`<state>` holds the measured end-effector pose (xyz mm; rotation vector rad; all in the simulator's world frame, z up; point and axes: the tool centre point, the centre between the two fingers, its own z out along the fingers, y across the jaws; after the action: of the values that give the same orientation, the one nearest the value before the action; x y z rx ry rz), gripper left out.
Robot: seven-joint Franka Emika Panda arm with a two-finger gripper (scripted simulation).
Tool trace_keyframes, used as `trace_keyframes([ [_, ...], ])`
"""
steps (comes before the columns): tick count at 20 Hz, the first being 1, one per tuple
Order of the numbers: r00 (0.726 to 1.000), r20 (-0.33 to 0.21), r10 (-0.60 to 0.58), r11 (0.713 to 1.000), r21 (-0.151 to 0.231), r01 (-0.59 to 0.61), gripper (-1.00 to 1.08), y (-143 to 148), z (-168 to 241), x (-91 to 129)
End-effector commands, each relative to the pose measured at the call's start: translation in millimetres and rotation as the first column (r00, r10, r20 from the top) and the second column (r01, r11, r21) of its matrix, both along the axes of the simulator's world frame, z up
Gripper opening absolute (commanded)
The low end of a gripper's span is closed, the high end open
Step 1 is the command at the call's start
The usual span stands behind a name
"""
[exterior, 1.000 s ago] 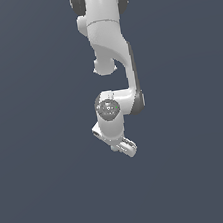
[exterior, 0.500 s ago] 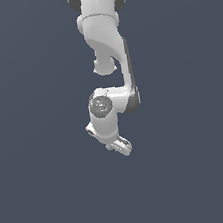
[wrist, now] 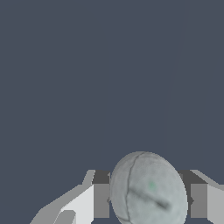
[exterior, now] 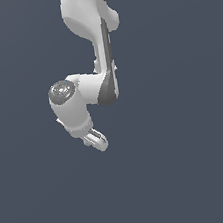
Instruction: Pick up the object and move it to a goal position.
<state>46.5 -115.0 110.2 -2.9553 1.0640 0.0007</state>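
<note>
Only the wrist view shows the object [wrist: 148, 190], a pale grey-green mottled ball sitting between the 2 fingers [wrist: 92, 201] of the gripper [wrist: 148, 199], both pads pressed against its sides, so the jaws are closed onto it with just the ball's width between them. The exterior view shows the arm [exterior: 93, 60] hanging against a plain dark backdrop with the gripper [exterior: 96, 140] at its low end, the ball too small to make out there. Compared with 0.5 s ago, the wrist and gripper have swung toward the exterior view's left and sit slightly higher.
</note>
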Motion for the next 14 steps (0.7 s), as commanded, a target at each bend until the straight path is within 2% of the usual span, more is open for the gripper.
trace_keyframes([
  [1, 1.0, 0.0, 0.0, 1.0, 0.0, 0.0, -1.0, -24, 21, -1],
  [8, 1.0, 0.0, 0.001, 1.0, 0.0, -0.001, -1.0, -88, 74, -2],
  [14, 1.0, 0.0, 0.001, 1.0, -0.001, -0.001, -1.0, -121, 101, -1],
])
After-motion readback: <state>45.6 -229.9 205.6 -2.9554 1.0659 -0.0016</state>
